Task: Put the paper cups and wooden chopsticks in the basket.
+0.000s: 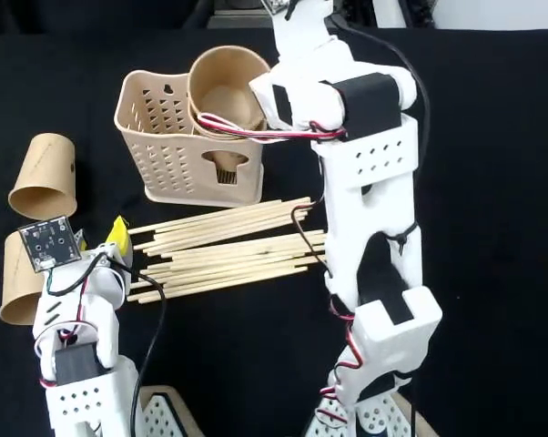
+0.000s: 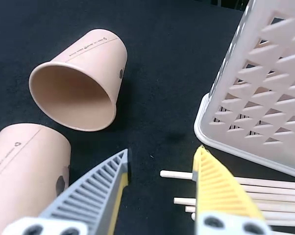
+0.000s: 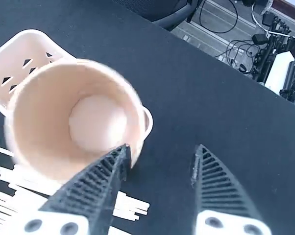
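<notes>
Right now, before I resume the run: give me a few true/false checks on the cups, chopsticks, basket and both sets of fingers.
1. A paper cup and a second cup lie on their sides on the table. True.
2. The chopsticks are in the basket. False: they lie piled on the table beside it.
3. The left gripper has its fingers shut on a cup. False: they are open and hold nothing.
4. A third cup sits in the basket. True.
5. The right gripper has its fingers open. True.
</notes>
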Available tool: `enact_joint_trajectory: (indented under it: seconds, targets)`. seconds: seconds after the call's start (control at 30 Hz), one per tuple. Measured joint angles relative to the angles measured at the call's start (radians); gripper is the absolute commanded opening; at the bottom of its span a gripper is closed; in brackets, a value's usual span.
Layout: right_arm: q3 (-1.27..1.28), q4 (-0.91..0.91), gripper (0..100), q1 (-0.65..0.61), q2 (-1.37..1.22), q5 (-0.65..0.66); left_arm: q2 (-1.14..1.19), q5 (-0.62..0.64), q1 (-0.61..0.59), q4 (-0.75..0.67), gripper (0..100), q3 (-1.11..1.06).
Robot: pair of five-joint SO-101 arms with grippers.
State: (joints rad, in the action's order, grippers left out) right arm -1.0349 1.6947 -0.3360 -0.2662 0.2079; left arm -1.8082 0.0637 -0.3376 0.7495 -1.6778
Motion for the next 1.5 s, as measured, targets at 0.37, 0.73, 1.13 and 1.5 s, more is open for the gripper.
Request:
enact_joint_trajectory:
  seconds: [0.37, 0.73, 1.13, 1.5]
  targets:
    - [-0.104, 0.020, 22.2, -0.057, 0.029, 0.000, 0.000, 0.000, 0.000, 0.000, 22, 0.000]
    - [0.264, 0.038, 22.2, -0.107, 0.410, 0.015, 0.000, 0.009, -0.044, 0.026, 22, 0.005]
    - [1.183, 0.038, 22.2, -0.112, 1.240, 0.281, 0.000, 0.242, -0.233, 0.180, 24, 0.117]
    - [1.504, -0.038, 22.2, -0.112, 1.470, 0.331, 0.005, 0.290, -0.135, -0.206, 24, -0.003]
